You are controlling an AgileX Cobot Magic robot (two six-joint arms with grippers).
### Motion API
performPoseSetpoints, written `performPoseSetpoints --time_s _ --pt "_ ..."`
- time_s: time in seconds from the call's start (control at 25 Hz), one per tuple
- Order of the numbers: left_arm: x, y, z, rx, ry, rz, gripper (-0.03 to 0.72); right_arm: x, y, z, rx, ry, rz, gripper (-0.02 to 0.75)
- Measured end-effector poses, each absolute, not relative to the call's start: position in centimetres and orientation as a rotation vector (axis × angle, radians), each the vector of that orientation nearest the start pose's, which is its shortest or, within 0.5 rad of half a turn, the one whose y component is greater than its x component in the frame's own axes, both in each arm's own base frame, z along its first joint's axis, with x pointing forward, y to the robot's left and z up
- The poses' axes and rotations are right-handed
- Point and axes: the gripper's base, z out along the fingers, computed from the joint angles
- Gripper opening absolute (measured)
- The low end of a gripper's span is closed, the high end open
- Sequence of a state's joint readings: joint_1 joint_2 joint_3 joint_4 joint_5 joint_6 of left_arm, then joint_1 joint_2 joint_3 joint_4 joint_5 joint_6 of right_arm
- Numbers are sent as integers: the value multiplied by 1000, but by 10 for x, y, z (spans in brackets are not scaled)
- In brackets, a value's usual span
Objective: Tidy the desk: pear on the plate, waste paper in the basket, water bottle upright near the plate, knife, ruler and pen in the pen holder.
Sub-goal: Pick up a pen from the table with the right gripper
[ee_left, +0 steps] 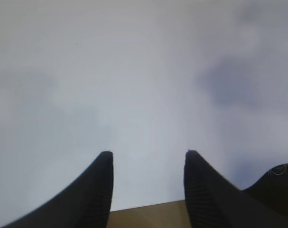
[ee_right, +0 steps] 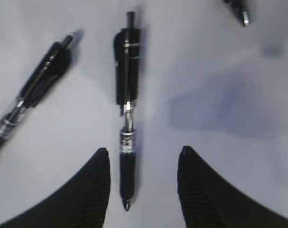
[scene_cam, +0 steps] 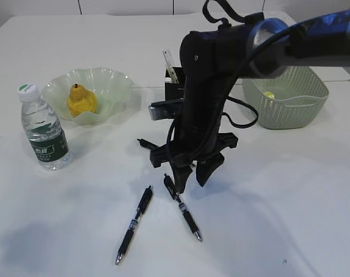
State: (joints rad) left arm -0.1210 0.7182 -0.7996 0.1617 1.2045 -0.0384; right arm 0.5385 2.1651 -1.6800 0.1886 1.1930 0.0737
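Observation:
My right gripper (scene_cam: 191, 186) (ee_right: 144, 149) hangs open over a black pen (scene_cam: 183, 210) (ee_right: 127, 142) lying on the desk (scene_cam: 267, 219). The pen's grip and tip lie between the fingers, closer to the left one, untouched. A second pen (scene_cam: 134, 224) (ee_right: 37, 85) lies to its left. The pear (scene_cam: 81, 101) sits on the plate (scene_cam: 114, 78), and the water bottle (scene_cam: 43, 130) stands upright beside it. The pen holder (scene_cam: 172, 89) is half hidden behind the arm, with the ruler (scene_cam: 168, 60) sticking out. Waste paper (scene_cam: 270, 94) lies in the basket (scene_cam: 301, 109). My left gripper (ee_left: 148, 152) is open and empty over bare desk.
The tip of a third pen (ee_right: 242, 13) shows at the top right of the right wrist view. The right arm (scene_cam: 221, 52) reaches across the middle from the upper right. A tan edge (ee_left: 148, 216) shows below the left fingers.

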Motion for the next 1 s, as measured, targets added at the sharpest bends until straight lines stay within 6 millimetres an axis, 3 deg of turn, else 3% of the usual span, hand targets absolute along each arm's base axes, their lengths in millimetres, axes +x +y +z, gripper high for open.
performPoseSetpoints --time_s 0.16,0.52,1.0 --pt "103 1 324 128 2589 160 340 363 231 158 -628 3142 173 373" --pt "103 1 324 128 2591 160 340 364 252 159 -696 3061 168 373" --pt "103 1 324 128 2597 161 340 366 256 137 -721 3093 130 369"
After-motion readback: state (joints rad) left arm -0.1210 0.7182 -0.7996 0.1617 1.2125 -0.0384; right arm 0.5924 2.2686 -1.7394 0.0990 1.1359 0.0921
